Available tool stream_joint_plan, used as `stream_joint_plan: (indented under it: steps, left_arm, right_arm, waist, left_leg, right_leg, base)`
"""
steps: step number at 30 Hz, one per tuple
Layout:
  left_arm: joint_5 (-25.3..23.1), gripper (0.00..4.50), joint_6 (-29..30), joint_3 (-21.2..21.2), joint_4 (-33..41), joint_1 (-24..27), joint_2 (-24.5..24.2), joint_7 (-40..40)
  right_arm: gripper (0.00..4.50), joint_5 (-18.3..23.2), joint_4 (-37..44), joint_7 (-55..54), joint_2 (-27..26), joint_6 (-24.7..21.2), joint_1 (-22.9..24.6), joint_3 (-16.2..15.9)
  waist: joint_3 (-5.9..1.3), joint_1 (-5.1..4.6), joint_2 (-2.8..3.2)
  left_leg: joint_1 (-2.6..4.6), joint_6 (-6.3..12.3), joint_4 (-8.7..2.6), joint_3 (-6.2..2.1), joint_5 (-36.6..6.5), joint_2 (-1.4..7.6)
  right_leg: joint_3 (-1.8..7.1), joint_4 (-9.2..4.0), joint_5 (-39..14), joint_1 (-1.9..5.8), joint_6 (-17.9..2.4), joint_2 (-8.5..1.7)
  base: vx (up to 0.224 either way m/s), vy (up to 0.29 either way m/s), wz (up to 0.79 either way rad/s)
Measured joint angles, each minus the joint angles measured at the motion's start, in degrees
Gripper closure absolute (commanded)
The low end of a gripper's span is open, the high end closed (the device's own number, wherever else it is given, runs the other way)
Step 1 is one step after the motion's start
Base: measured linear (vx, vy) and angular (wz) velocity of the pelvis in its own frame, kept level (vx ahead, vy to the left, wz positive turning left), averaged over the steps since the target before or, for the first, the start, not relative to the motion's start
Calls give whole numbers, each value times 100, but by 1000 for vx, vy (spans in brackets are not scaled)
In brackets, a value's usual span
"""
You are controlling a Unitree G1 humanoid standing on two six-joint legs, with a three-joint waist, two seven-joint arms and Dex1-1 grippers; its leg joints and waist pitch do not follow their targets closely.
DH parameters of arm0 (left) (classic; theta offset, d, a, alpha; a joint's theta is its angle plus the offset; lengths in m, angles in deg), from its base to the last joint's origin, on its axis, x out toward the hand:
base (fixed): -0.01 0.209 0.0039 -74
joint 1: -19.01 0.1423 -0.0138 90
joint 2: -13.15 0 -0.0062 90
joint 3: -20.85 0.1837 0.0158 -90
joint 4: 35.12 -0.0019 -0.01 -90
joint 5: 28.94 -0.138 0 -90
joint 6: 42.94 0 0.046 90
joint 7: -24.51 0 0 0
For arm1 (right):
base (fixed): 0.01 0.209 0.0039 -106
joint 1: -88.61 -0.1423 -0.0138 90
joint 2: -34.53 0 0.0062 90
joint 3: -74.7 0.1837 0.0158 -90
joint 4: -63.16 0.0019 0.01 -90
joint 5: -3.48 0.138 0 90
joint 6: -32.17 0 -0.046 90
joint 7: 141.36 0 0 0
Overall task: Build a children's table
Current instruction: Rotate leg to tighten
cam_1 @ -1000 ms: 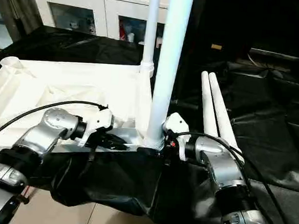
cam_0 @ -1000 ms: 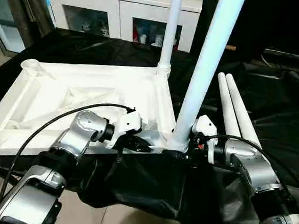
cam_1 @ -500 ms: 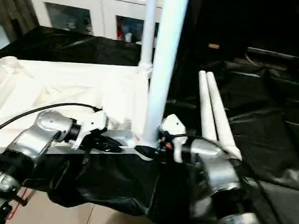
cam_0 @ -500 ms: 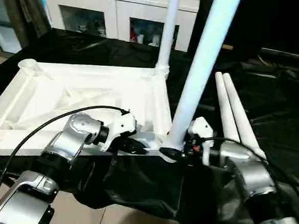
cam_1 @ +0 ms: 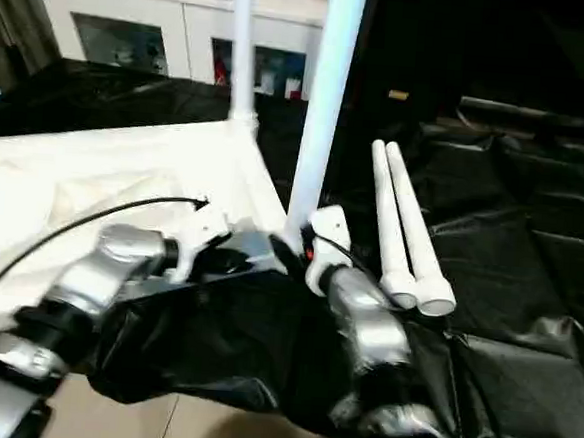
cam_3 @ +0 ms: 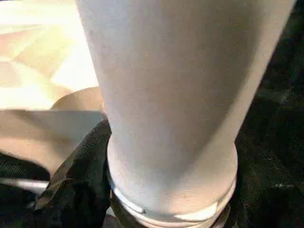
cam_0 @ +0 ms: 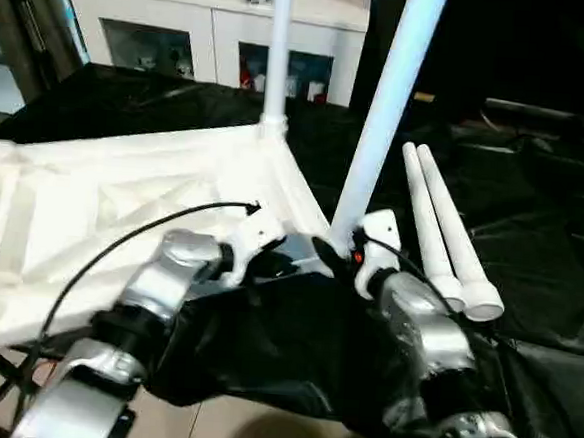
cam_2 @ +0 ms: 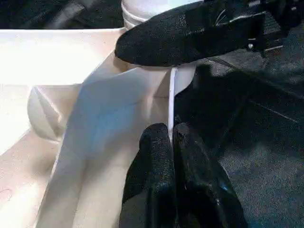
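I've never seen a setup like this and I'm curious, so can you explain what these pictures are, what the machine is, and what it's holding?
This is a two-armed humanoid robot building a children's table. Two pictures come from cameras in its head, looking down over its silver forearms. The other two come from a camera on each wrist.

A white tabletop lies upside down on a black cloth. Two legs already stand in its corner sockets, a near leg and a far leg. Two loose legs lie side by side on the cloth.

The left end effector is shut on the tabletop's near edge. The right end effector is at the foot of the near leg, gripping it.
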Motion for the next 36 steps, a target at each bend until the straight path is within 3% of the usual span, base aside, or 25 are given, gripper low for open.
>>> stream_joint_plan:
  steps: [7,13,18,22,28,36]
  left_arm:
    - [-20,450,18,5,211,122,-43,3]
    - [147,450,-157,6,479,315,-302,-484]
    - [318,450,-389,100,620,400,-587,-1230]
    - [437,450,-591,181,632,421,-884,-1791]
    - [460,450,-710,195,548,416,-985,-2017]
    - [482,450,-716,198,532,414,-991,-2047]
  right_arm:
    - [57,29,-9,212,-31,72,0,28]
    - [57,103,261,1590,601,59,121,-283]
    - [57,211,632,2716,1127,-23,246,-598]
    - [57,362,942,3704,1582,-190,304,-853]
    - [57,361,946,4104,1713,-204,289,-925]
    - [123,354,931,4037,1652,-211,287,-964]
  waist:
    - [-3,-36,8]
    - [-3,-49,12]
    - [1,44,39]
    - [1,54,38]
    - [3,50,36]
    - [2,50,36]
  left_leg:
    - [-4,1,-1,0,0,-5]
    - [-5,1,-20,-1,0,-2]
    - [-10,8,-44,-5,4,10]
    - [-15,25,-36,-2,-1,8]
    - [-13,8,-26,0,-9,9]
    - [-14,8,-27,0,-8,9]
  right_leg:
    - [8,-8,1,-3,1,0]
    - [7,17,8,-8,3,4]
    - [6,23,1,-15,-6,17]
    - [8,16,-5,-15,-10,16]
    - [12,25,-3,-13,-13,15]
    - [12,26,-3,-11,-12,15]
  base:
    - [0,0,0]
    - [0,0,0]
    - [0,0,0]
    - [0,0,0]
    - [0,0,0]
    - [0,0,0]
